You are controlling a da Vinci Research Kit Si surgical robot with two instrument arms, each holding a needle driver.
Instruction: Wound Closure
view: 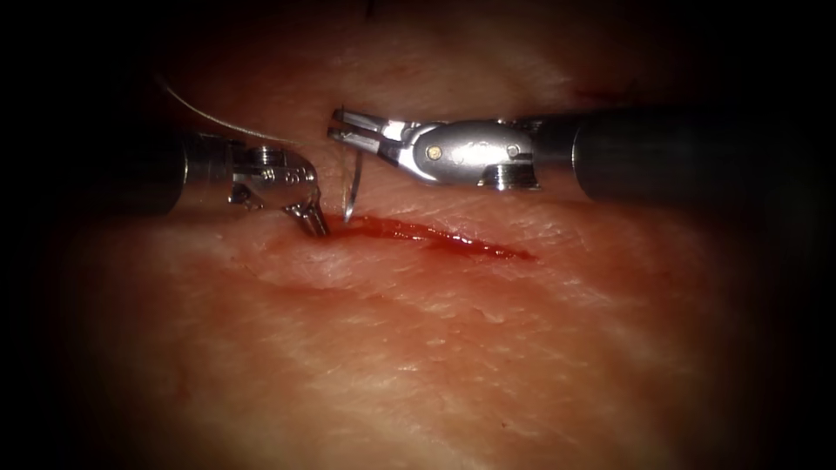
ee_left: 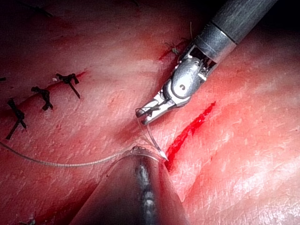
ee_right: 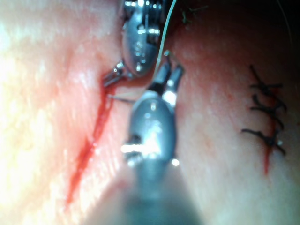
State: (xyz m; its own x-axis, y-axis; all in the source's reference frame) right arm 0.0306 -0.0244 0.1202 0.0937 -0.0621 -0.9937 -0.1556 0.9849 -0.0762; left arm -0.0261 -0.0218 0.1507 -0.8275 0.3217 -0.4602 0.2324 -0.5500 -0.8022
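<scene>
The tissue (view: 418, 348) carries a cut (view: 435, 237) wet with red fluid. My right tool (view: 335, 124) reaches in from the right, above the cut's left end, jaws shut on the curved needle (view: 353, 187) near its rear end. The needle hangs down with its point at the tissue beside the cut's left end, not buried. The left wrist view shows the same grip on the needle (ee_left: 149, 136) by the right tool (ee_left: 146, 115). My left tool (view: 312, 224) points down, jaws shut, tips pressing the tissue at the cut's left end. Pale thread (view: 218, 122) trails up and left.
A second cut closed with dark knotted stitches (ee_left: 42, 96) lies off to the side, also seen as stitches (ee_right: 267, 112) in the right wrist view. The thread (ee_left: 56, 164) lies across the tissue towards them. The left tool's shaft (ee_left: 140, 192) covers its own jaws.
</scene>
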